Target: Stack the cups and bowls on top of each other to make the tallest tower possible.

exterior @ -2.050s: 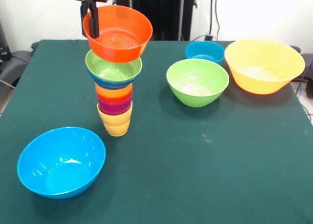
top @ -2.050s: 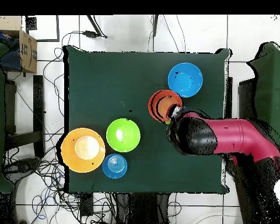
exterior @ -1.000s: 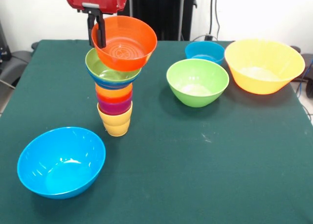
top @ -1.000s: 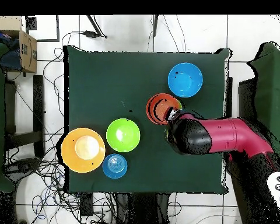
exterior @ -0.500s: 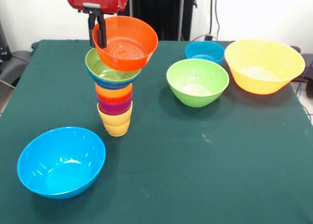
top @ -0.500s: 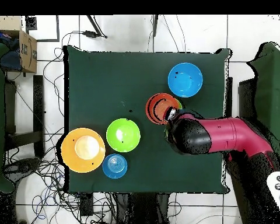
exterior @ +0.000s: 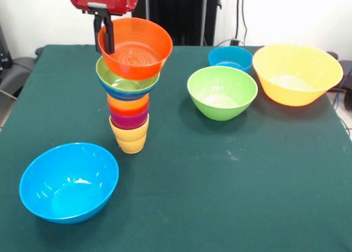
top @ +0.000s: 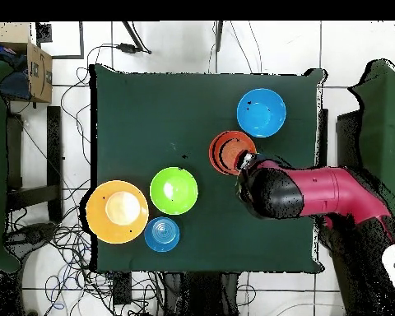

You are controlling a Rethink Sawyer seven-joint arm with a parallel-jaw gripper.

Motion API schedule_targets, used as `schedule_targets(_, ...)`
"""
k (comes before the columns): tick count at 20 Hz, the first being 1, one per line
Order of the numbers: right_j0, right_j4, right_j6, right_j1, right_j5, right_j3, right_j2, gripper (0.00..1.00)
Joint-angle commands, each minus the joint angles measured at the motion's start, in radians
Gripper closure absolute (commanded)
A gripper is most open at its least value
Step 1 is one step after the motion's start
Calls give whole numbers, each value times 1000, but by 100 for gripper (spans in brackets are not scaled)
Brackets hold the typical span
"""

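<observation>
One orange-red bowl (exterior: 135, 47) clamped in jaws, above tower (exterior: 128, 110)

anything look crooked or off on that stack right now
The orange-red bowl at the top of the tower is tilted, not seated level in the green bowl beneath. The gripper pinches its rim.
</observation>
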Motion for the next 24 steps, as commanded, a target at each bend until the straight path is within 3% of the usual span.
schedule_targets(1,8,-91,-162,66,-57,33,35,100)
schedule_targets(17,12,-142,-132,101,-122,33,18,100)
schedule_targets(24,4,-135,-142,95,-104,29,32,100)
